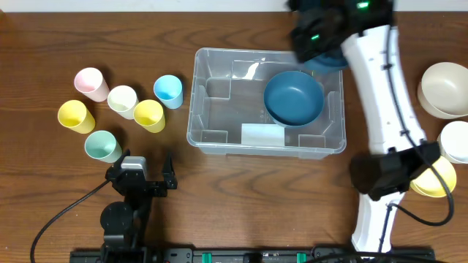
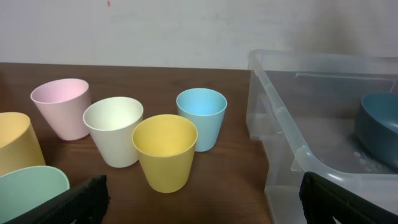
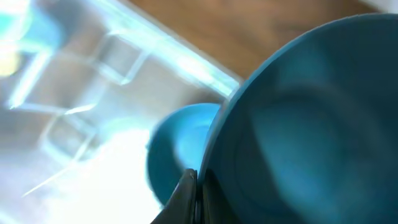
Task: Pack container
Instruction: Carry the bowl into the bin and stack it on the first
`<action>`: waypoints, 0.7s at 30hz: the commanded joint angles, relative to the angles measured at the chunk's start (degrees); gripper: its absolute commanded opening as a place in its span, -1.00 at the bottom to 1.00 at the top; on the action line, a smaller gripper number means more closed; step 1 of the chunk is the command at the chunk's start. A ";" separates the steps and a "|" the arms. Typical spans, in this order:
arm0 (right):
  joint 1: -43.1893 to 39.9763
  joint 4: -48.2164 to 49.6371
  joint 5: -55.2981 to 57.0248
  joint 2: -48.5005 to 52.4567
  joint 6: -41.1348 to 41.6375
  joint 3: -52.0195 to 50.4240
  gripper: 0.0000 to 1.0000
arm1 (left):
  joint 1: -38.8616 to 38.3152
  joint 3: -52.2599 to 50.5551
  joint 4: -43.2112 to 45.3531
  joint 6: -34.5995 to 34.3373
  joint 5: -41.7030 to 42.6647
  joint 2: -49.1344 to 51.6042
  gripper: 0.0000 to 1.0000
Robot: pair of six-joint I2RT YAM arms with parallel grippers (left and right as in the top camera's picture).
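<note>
Container [image 1: 212,109] sits mid-table: clear bin, one dark blue bowl [image 1: 293,97] already inside its right half. The rest of the floor is bare apart from a white label [image 1: 262,134] by the front wall.

Step in hand, my read: a second bowl is going in. Right gripper [image 3: 196,188] is over the container's far right corner, pinched tight on the rim of a second blue bowl [image 3: 298,124]. Right wrist view shows that bowl tilted, with the dark blue one below it and the container's rim beyond. I can't tell whether the held bowl clears the far wall or touches it.

Next move, I'd say: bring it toward the container's middle, level it, and lower it. It can nest in the dark blue bowl or go on the bare floor to its left, then release. Risk: the rim pinch is thin, so the bowl could swing or clip the wall.

Left gripper [image 1: 142,177] is parked in front of the container's left corner, well apart from it, spread wide with nothing in it.

Left of the container are cups [image 1: 122,98], six, bunched together. Right of the container are a cream bowl [image 1: 444,89], a white bowl [image 1: 459,140] and a yellow bowl [image 1: 439,183], none packed yet.
</note>
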 commanded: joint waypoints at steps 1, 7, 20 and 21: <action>3.76 -1.33 2.08 -2.43 0.17 0.46 -0.97 | -0.20 -1.68 -0.57 0.50 -0.68 -0.35 0.96; 7.69 -2.84 4.35 -2.43 0.22 -4.72 -0.97 | -0.20 -1.68 -0.57 0.50 -0.68 -0.35 0.96; 8.22 0.70 4.15 -2.43 1.31 -21.66 -0.97 | -0.20 -1.68 -0.57 0.50 -0.68 -0.35 0.96; 8.22 1.70 4.11 -2.43 1.31 -22.58 -0.97 | -0.20 -1.68 -0.57 0.50 -0.68 -0.35 0.96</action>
